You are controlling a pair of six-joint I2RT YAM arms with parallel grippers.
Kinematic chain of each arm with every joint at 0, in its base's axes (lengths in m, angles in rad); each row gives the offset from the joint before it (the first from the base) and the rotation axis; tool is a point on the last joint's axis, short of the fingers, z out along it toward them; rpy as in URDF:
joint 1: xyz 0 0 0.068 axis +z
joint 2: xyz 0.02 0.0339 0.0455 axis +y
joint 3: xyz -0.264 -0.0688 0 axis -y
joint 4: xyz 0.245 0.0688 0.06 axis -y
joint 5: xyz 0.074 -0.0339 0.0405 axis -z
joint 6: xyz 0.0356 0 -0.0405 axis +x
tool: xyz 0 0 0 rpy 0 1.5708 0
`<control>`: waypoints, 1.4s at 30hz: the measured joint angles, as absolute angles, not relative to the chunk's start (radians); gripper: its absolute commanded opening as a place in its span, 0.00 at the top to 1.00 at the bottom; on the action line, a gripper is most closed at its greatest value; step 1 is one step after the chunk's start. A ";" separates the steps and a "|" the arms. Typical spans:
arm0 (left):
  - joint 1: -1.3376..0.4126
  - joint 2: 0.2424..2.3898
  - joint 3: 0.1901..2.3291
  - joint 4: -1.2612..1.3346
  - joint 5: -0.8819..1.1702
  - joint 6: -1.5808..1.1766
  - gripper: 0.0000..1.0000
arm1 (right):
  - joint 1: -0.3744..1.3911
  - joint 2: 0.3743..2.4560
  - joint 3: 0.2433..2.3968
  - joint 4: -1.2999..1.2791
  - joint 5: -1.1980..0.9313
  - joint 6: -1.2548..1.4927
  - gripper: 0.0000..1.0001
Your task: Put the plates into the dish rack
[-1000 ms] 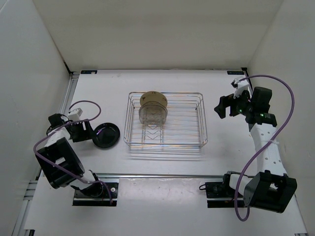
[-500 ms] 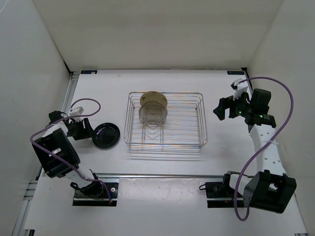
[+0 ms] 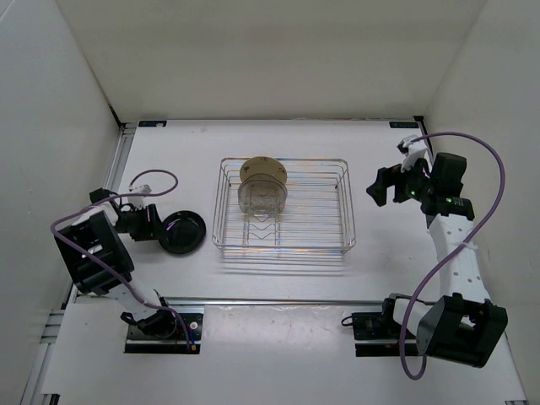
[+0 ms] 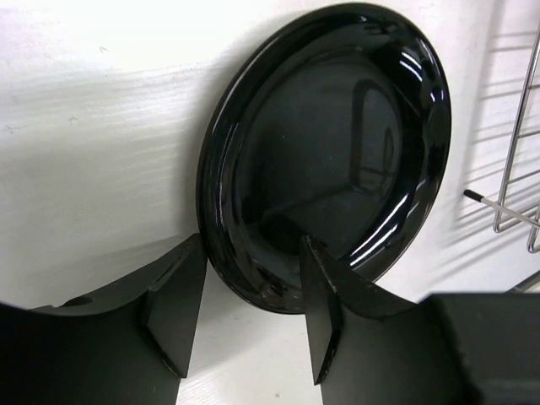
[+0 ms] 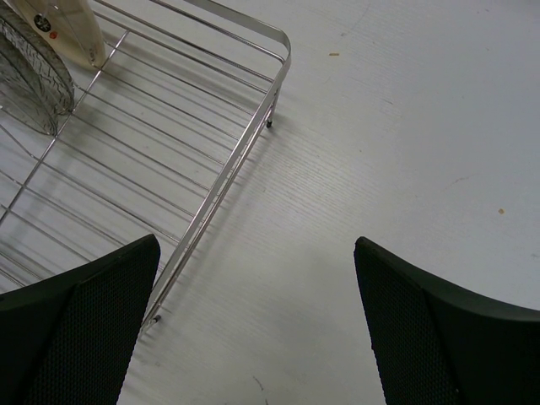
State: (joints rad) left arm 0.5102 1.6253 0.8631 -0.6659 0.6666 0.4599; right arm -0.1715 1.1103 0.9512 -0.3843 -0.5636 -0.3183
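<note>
The left pincer (image 4: 253,253) is half spread, one finger either side of the near rim of the black plate (image 4: 337,152); that plate lies flat on the worktop (image 3: 405,245), just off the left edge of the dish rack (image 3: 346,211); the right pincer (image 5: 253,245) is spread wide and empty, over bare worktop beyond the rack's right edge; inside, toward the far left, a tan plate (image 3: 263,169) and smoky-grey plates (image 3: 261,198) stand on edge.

Readable text: none that I can make out in any view.
Tan round plate (image 5: 76,34): I see a small red-and-dark printed mark on its face, too small to read.
White counter (image 3: 396,253), far corners: dark label strips (image 3: 153,124), too blurred for me to read.
</note>
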 measured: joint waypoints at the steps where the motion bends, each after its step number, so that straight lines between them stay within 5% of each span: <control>1: 0.510 1.627 0.864 -0.673 0.666 0.463 0.46 | -0.174 1.108 0.951 -0.384 -0.565 -0.317 0.01; 16: 0.510 1.665 0.885 -0.730 0.664 0.500 0.79 | -0.176 1.077 0.946 -0.381 -0.573 -0.316 0.01; 22: 0.510 1.665 0.886 -0.737 0.662 0.506 0.81 | -0.176 1.068 0.939 -0.383 -0.573 -0.313 0.01; 33: 0.510 1.681 0.894 -0.756 0.662 0.526 0.66 | -0.176 1.048 0.939 -0.388 -0.580 -0.302 0.01; 42: 0.510 1.682 0.895 -0.760 0.663 0.533 0.76 | -0.176 1.047 0.939 -0.392 -0.580 -0.299 0.01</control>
